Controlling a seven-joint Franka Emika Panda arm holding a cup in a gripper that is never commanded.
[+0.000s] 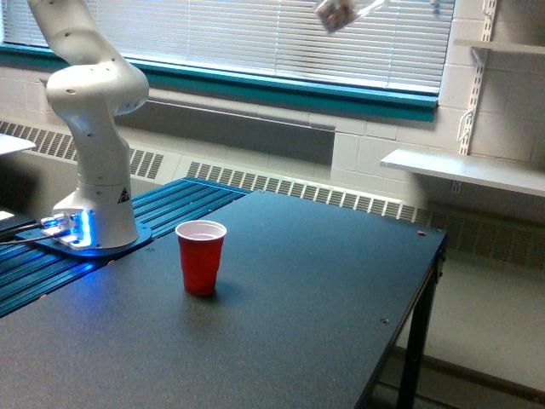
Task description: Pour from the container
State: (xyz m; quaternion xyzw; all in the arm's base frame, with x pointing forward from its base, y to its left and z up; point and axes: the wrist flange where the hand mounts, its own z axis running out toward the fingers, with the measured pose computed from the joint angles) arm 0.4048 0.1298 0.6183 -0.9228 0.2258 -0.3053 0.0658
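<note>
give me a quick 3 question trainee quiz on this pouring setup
1. True or false: the red cup stands upright on the dark table.
2. Where does the glass mug show in the exterior view?
A. on the table beside the cup
B. at the top edge, above and to the exterior view's right of the cup
C. inside the cup
3. Fill in: the robot base stands to the exterior view's ____ of the cup.

Key:
1. True
2. B
3. left
</note>
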